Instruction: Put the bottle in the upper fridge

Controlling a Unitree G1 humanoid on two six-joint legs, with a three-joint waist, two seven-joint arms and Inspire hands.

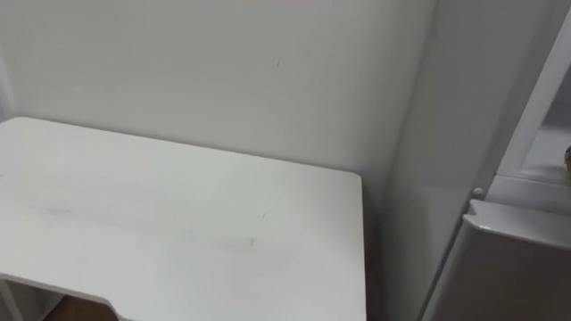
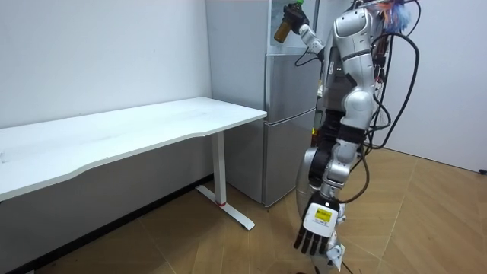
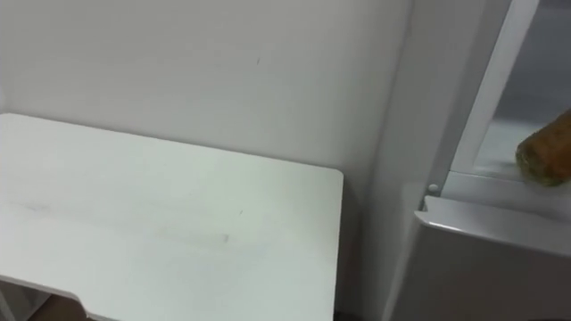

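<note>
A brownish bottle [image 2: 283, 30] is held up at the open upper fridge compartment [image 2: 275, 38], with my right hand [image 2: 294, 13] shut on it on a raised arm. In the right eye view the bottle's end [image 3: 546, 150] shows at the right edge, just above the ledge between the two compartments [image 3: 500, 192]. My left hand [image 2: 316, 228] hangs open beside my leg, holding nothing. I stand close in front of the grey fridge [image 2: 289, 129].
A long white table [image 2: 114, 137] stands against the wall to the fridge's left, its near corner [image 3: 321, 232] beside the fridge's side wall [image 3: 401, 134]. Wooden floor lies behind me.
</note>
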